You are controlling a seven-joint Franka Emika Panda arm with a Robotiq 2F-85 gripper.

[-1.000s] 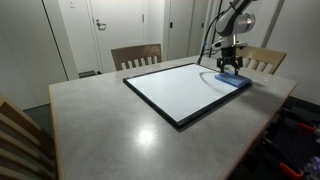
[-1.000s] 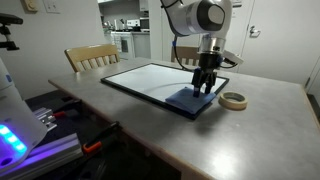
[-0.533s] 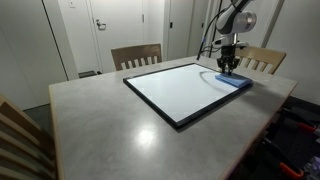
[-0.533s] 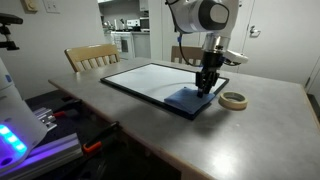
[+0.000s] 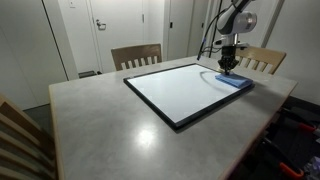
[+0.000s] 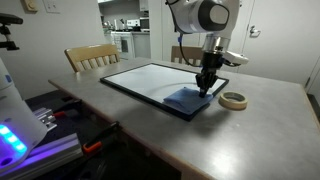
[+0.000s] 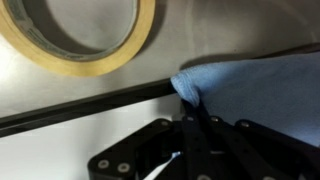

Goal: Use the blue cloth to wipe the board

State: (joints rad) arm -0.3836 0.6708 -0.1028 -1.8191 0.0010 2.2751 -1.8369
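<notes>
**K:** Where the desk (image 6: 150, 130) starts at the left of an exterior view, what sits there?
**M:** A unit with a blue glow (image 6: 14, 135), off the desk. Behind the far edge there's a wooden chair (image 6: 92, 57).

**K:** Then the board?
**M:** The board (image 6: 150, 78) lies flat mid-desk, glossy white face, thin black frame.

**K:** And the cloth?
**M:** The blue cloth (image 6: 186, 99) is on the board's right-hand edge and laps over the frame. It's rumpled and looks pulled up a little under the arm.

**K:** Fingers?
**M:** The fingers (image 6: 207, 84) come straight down onto the cloth. They're together and clamped on a bunched bit of fabric.

**K:** Anything further right?
**M:** A tape roll (image 6: 234, 100), flat on the desk just beside the cloth and off the board.

**K:** Does the wrist view agree?
**M:** Yes. The tape roll (image 7: 75, 45) is top left on grey desk. The black frame (image 7: 90, 108) runs slantwise below it, with white board under that. The dark fingers (image 7: 190, 150) are low centre, tips meeting at the cloth's left edge, and the fabric puckers there. The rest of the cloth (image 7: 265, 85) spreads right, over the frame.

**K:** The opposite angle?
**M:** Same layout. The cloth (image 5: 238, 81) is at the board's right end with the fingers (image 5: 229, 64) on it, and a second chair (image 5: 264, 60) stands behind.
</notes>
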